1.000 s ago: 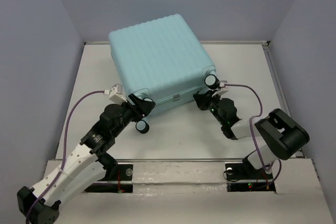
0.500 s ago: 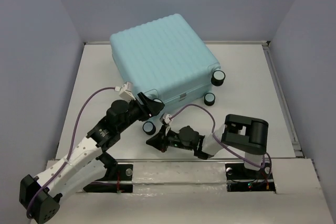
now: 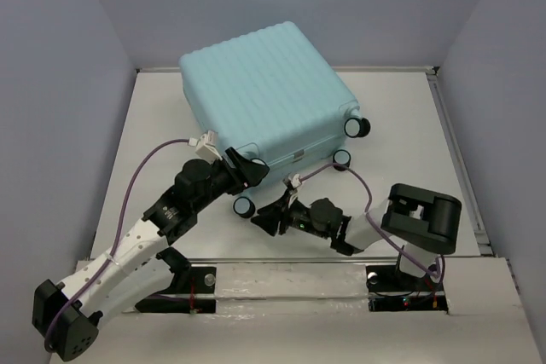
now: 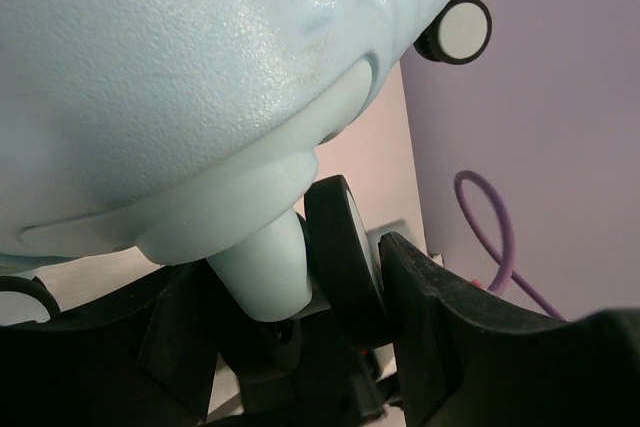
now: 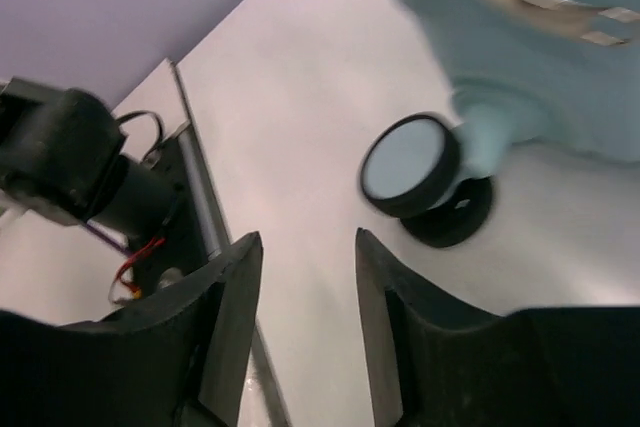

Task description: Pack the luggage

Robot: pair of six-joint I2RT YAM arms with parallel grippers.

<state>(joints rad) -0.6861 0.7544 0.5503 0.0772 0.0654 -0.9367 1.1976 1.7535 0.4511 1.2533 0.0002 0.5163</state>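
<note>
The right pincer (image 3: 271, 217) has swung left, jaws slightly spread, empty, just below the suitcase (image 3: 264, 95); the left pincer (image 4: 300, 317) straddles a spinner wheel (image 4: 345, 257).

The suitcase (image 3: 263, 101) lies closed on the counter (image 3: 401, 117), upper centre of frame. The left end effector (image 3: 253, 167) sits at its lower-left wheel; the right end effector (image 3: 266, 217) lies below, near another wheel (image 3: 245, 205).
</note>
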